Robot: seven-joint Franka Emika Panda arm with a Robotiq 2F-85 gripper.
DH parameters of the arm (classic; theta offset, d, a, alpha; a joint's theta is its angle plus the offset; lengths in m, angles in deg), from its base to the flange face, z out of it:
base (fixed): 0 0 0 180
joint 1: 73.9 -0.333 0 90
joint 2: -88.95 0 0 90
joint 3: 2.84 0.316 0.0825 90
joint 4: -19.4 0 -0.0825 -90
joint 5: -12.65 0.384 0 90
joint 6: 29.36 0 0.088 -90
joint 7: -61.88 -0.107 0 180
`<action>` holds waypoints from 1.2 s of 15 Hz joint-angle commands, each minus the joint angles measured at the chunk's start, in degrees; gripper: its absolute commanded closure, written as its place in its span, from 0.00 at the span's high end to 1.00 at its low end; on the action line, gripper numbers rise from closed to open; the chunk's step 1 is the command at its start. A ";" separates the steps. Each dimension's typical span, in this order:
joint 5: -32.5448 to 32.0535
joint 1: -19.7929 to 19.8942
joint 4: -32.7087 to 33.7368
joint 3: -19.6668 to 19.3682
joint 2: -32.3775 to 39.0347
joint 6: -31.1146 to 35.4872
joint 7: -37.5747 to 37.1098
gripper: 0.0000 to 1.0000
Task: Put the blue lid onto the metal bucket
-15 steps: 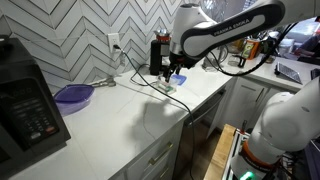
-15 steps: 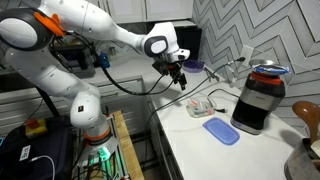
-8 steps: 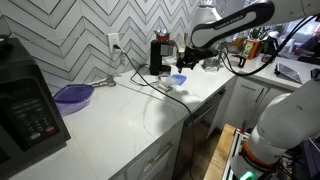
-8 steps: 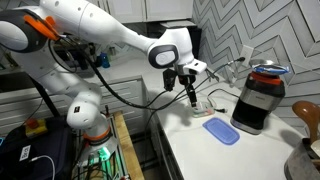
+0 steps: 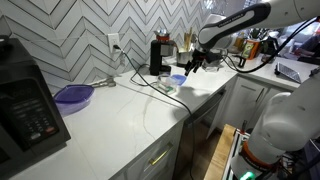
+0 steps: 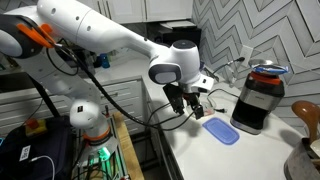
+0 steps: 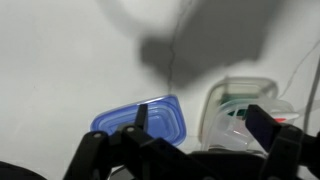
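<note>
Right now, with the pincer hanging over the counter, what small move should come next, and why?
Probably shift the pincer sideways toward the blue lid, then lower it. The wrist view shows the pincer open, and the lid lies flat on the counter under one finger rather than centred in the gap, beside a clear container. Both exterior views show the pincer above the counter, not at the lid.

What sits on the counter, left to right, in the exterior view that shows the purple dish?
Black appliance → purple dish → coffee machine → blue lid. The clear container overlaps the coffee machine, so it is left out.
</note>
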 commanded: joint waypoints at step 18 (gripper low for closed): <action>16.37 11.22 23.26 -5.03 22.84 -8.66 15.11 1.00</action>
